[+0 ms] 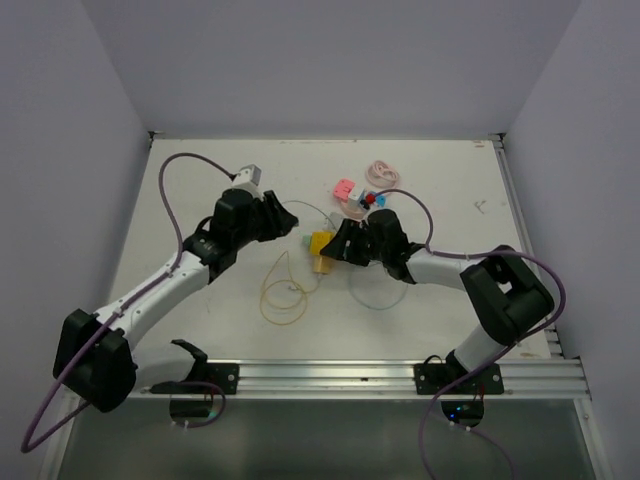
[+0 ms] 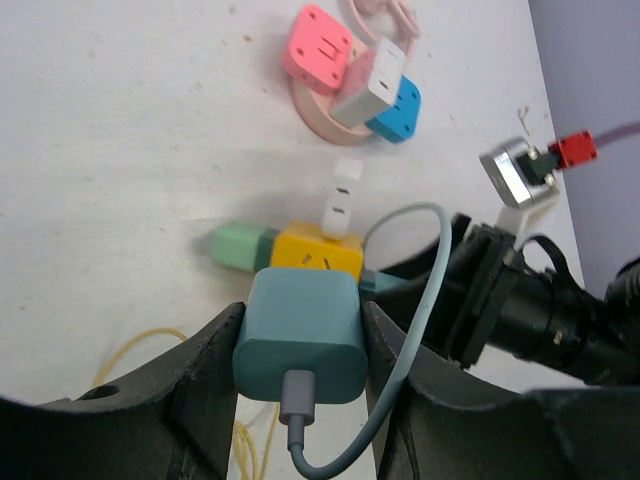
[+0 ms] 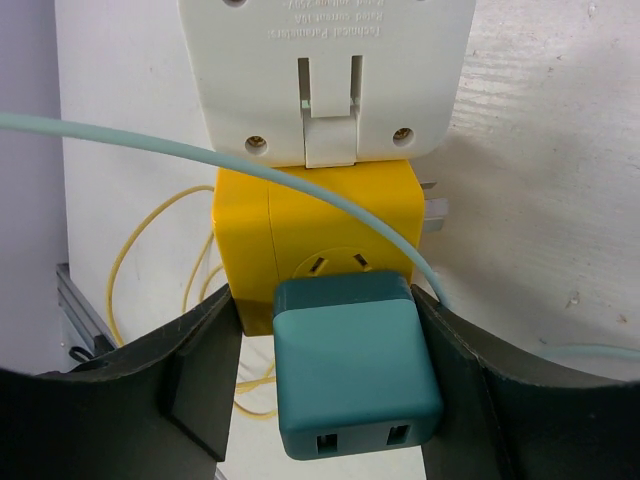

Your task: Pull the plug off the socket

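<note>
A yellow socket cube (image 1: 321, 241) lies mid-table with several plugs in it. In the left wrist view my left gripper (image 2: 302, 345) is shut on a teal charger (image 2: 300, 320) with a grey-teal cable. The charger is in the air, away from the cube (image 2: 318, 252), and its prongs are hidden. A green plug (image 2: 240, 246) and a white plug (image 2: 343, 200) are on the cube. My right gripper (image 3: 330, 380) is shut on the cube, which has a teal USB adapter (image 3: 355, 370) plugged into it. A white adapter (image 3: 325, 70) is on the cube's far side.
A loose yellow cable (image 1: 283, 295) loops on the table in front of the cube. A pink adapter (image 2: 318, 48), a blue one (image 2: 398, 112) with a white plug on it, and a pale pink cable coil (image 1: 381, 173) lie behind. A metal rail (image 1: 400, 375) runs along the near edge.
</note>
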